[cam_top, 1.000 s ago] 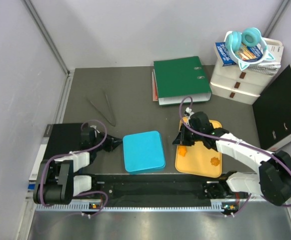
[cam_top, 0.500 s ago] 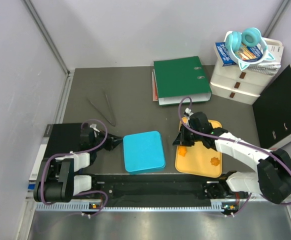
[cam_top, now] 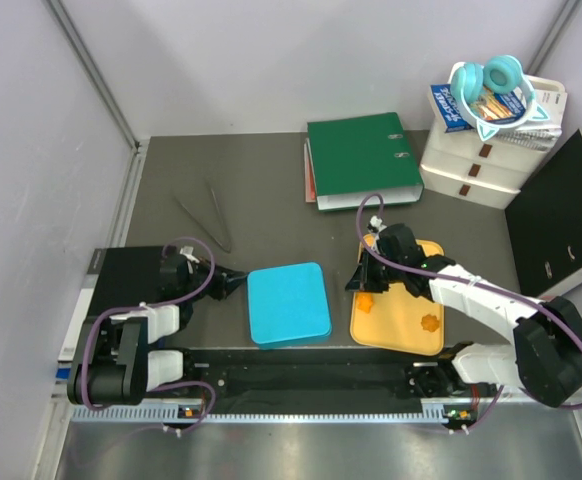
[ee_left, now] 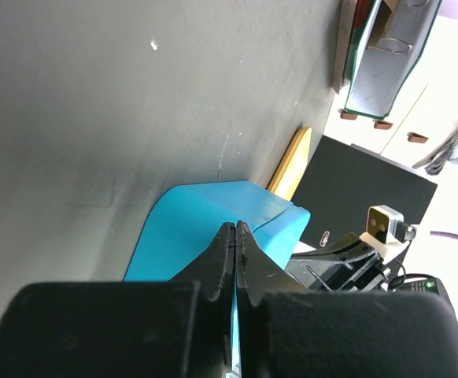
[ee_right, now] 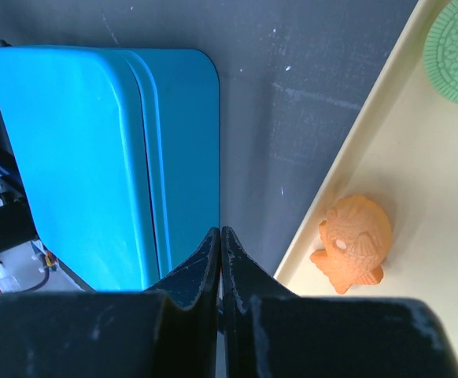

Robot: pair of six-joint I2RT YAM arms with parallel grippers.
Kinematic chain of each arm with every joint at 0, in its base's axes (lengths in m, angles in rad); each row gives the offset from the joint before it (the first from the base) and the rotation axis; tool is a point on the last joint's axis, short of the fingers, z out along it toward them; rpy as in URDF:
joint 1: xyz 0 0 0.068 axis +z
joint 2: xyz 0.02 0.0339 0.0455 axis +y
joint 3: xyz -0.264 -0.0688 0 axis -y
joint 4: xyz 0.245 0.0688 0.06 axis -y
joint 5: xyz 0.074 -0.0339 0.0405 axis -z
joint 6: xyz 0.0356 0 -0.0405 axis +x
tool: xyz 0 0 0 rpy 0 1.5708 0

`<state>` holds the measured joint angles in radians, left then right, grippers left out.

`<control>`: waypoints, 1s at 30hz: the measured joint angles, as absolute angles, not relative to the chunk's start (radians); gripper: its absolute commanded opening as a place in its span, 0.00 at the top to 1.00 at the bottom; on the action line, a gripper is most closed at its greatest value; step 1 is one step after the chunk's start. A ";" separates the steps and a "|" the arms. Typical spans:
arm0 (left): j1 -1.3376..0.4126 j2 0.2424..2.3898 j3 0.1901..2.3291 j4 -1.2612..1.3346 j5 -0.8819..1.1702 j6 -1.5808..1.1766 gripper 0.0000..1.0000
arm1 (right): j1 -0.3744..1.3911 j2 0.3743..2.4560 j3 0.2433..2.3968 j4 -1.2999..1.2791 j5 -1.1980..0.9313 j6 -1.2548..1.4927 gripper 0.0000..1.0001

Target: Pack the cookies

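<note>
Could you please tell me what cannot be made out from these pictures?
- Top view: the right claw and its wrist cover part of the yellow tray, hiding any cookies beneath.
- Right wrist view: the green cookie is cut off by the frame corner.
- All views: the blue box is closed, contents hidden.
- Left wrist view: the shut left claw blocks the box's near edge.

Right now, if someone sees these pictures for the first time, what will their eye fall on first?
The bright blue box in the middle of the grey table draws the eye first. Just right of it lies a yellow tray with an orange cookie on it. A green binder lies at the back.
</note>
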<state>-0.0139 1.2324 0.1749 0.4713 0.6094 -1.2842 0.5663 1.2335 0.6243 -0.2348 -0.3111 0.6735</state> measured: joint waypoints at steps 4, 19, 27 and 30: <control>-0.014 1.232 0.182 0.471 0.618 -1.285 1.00 | 0.566 1.234 0.624 -0.235 -0.311 0.673 1.00; -0.009 1.204 0.249 0.443 0.640 -1.277 1.00 | 0.566 1.234 0.625 -0.234 -0.311 0.673 1.00; 0.081 1.055 0.318 0.131 0.557 -1.161 1.00 | 0.566 1.230 0.624 -0.241 -0.302 0.673 1.00; 0.084 1.031 0.344 -0.019 0.522 -1.099 1.00 | 0.566 1.223 0.624 -0.246 -0.297 0.673 1.00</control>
